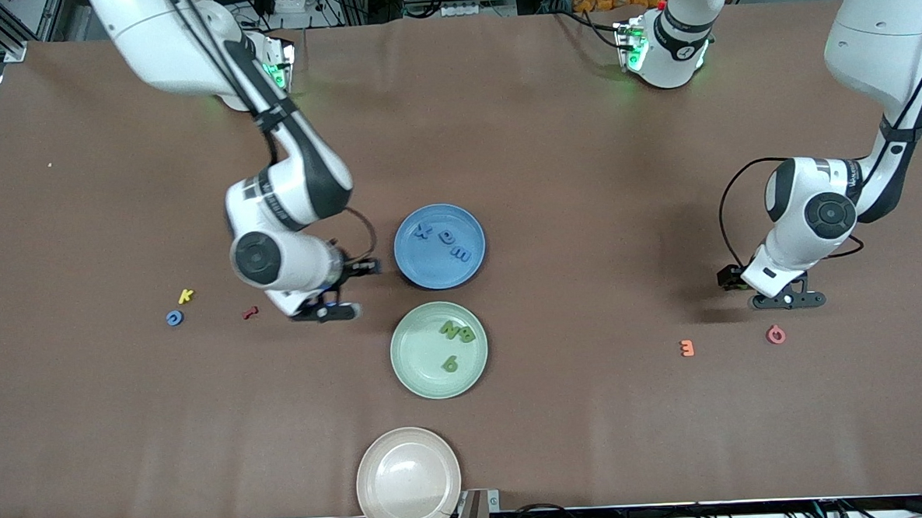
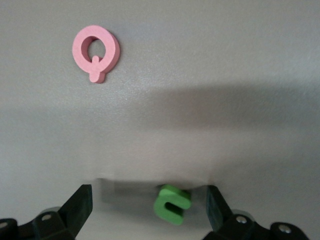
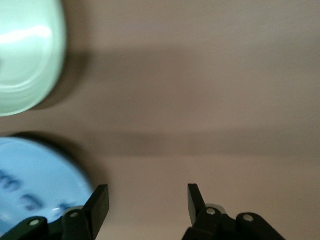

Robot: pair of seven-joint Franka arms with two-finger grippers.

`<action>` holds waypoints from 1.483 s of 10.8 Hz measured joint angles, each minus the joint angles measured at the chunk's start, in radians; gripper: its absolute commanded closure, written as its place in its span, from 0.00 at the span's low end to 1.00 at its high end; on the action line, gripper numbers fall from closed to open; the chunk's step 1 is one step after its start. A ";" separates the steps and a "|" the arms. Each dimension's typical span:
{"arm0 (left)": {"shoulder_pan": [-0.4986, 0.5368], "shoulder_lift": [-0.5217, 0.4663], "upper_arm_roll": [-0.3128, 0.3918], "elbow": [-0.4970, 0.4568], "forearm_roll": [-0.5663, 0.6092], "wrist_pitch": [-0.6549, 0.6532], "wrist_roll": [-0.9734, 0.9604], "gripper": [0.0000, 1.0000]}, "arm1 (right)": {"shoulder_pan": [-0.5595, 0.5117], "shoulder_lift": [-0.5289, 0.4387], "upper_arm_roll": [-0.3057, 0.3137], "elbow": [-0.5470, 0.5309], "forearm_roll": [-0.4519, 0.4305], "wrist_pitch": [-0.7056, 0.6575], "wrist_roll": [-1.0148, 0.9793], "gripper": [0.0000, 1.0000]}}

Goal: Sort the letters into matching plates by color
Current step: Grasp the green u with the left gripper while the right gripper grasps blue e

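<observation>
Three blue letters (image 1: 445, 244) lie in the blue plate (image 1: 439, 247), and three green letters (image 1: 457, 341) lie in the mint plate (image 1: 438, 350) just nearer the front camera. One green letter (image 2: 172, 203) sits on the counter (image 1: 550, 169) between the left hand's (image 2: 147, 205) spread fingers, with a pink letter (image 1: 775, 335) near it. That arm bends down low at its end of the counter. The right hand (image 3: 147, 200), fingers apart and empty, hangs over bare counter beside the blue plate, its arm reaching in from the top.

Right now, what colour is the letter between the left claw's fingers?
Green, clearest in the left wrist view.
</observation>
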State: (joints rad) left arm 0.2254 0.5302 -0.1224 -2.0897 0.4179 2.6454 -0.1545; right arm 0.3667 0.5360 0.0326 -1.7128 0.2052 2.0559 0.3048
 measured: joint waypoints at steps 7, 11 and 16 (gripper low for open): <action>0.075 0.001 -0.135 0.022 -0.109 -0.169 0.345 0.00 | -0.142 0.000 -0.141 -0.072 -0.290 0.052 -0.412 0.28; 0.104 0.009 -0.138 0.068 -0.126 -0.215 0.502 0.00 | -0.158 0.016 -0.200 -0.087 -0.305 0.112 -0.678 0.28; 0.119 0.041 -0.140 0.090 -0.126 -0.215 0.527 0.99 | -0.218 0.082 -0.242 -0.090 -0.304 0.209 -0.956 0.28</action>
State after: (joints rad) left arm 0.3442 0.5715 -0.2625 -2.0000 0.2914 2.4302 0.3728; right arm 0.1482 0.6181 -0.2094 -1.8024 -0.0984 2.2645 -0.6510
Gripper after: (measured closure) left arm 0.000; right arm 0.278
